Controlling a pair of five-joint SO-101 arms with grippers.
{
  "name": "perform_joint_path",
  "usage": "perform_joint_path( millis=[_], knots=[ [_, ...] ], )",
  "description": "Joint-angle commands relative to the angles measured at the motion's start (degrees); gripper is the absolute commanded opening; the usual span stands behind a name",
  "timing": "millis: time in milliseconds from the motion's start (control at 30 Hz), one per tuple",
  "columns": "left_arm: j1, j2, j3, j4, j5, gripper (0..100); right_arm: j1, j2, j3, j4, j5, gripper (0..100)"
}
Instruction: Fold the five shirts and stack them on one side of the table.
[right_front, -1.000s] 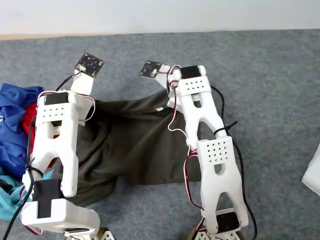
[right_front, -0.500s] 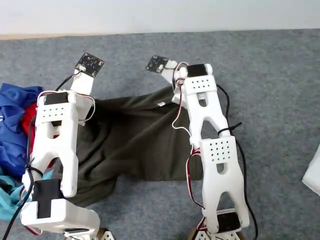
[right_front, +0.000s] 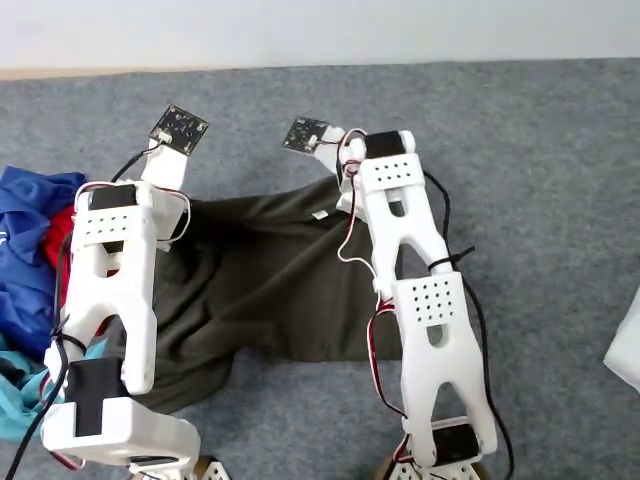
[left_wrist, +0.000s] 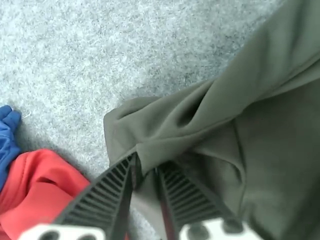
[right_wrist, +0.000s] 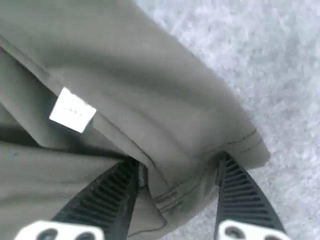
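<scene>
**One dark olive cotton shirt (right_front: 270, 280), spread between both arms**

I see the shirt lying rumpled on the grey carpet-like surface (right_front: 540, 180), in the middle of the high view. It runs from under the left arm (right_front: 115, 290) across to the right arm (right_front: 410, 260). A small white label (right_wrist: 72, 110) sits on the cloth near its far edge.

My left claw (left_wrist: 145, 172) is at the shirt's far left corner. Its ribbed fingers (left_wrist: 107, 192) are closed tight on a pinched fold of the olive cloth. The rest of that corner bunches up just past the tips.

My right claw (right_wrist: 172, 167) is at the far right corner, beside the label. Its fingers (right_wrist: 240, 195) stand apart, one on each side of a stitched hem fold. Olive cloth fills the gap between them and touches both.

Off to the left, beside the left arm, lies a heap of other clothes. A blue cloth garment (right_front: 25, 230) is on the far side of the heap, and a red cloth garment (left_wrist: 45, 180) lies just beside the gripped corner. A teal cloth garment (right_front: 15, 400) is nearest the arm's base. At the right edge of the surface, well apart from the shirt, I can see part of a white object (right_front: 628, 350). I cannot tell what it is.
</scene>
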Motion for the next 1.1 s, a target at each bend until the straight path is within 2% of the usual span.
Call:
perform_joint_path(
  millis=[0,133,333,633,833,1067],
  knots=[
    [0.4,-0.6,-1.5,-0.8,0.5,0,1.5,-0.4,-3.3,-0.7,0.6,21.2],
    [0.4,-0.6,-1.5,-0.9,0.5,0,2.1,-0.3,-3.3,-2.6,0.6,19.5],
    [0.4,-0.6,-1.5,-0.8,0.5,0,2.5,-1.4,-4.4,-6.1,0.6,1.0],
    [0.7,-2.7,-4.7,0.8,0.5,0,2.6,-6.6,-17.2,1.6,0.6,1.0],
    [4.8,-10.8,-9.8,3.8,0.5,0,3.9,-11.7,-25.7,11.9,0.4,1.0],
    [9.0,-13.5,-9.3,3.5,0.5,0,4.4,-10.7,-20.6,14.1,0.5,1.1]
  ],
)
